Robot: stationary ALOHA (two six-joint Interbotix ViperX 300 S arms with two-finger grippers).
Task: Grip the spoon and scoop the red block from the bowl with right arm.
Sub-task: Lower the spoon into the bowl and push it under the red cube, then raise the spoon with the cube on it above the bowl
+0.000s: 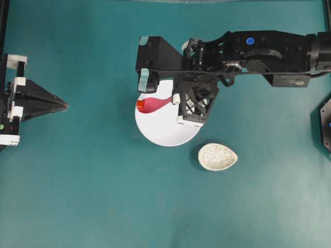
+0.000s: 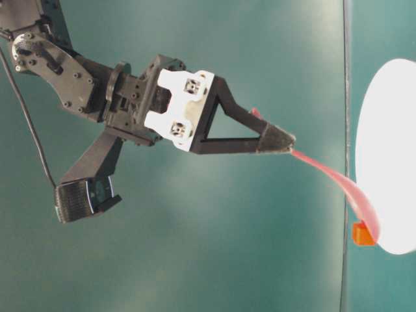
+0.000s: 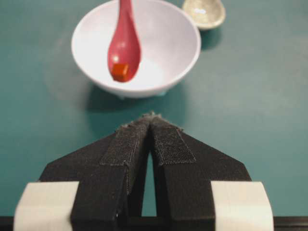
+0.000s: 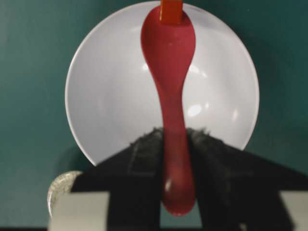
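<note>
The white bowl (image 1: 160, 129) stands mid-table, under my right arm (image 1: 248, 49). My right gripper (image 4: 174, 139) is shut on the handle of the pink-red spoon (image 4: 168, 43), and the scoop reaches out over the bowl (image 4: 110, 96). The small red block (image 4: 171, 10) sits at the far tip of the scoop, near the bowl's left rim in the overhead view. In the left wrist view the block (image 3: 120, 72) rests in the spoon (image 3: 124, 45). My left gripper (image 3: 151, 118) is shut on nothing, at the left table edge (image 1: 64, 106), well apart from the bowl.
A speckled egg-shaped spoon rest (image 1: 217, 156) lies just right of the bowl, toward the front. The teal table top (image 1: 93, 196) extends all around. A dark fixture (image 1: 326, 124) sits at the right edge.
</note>
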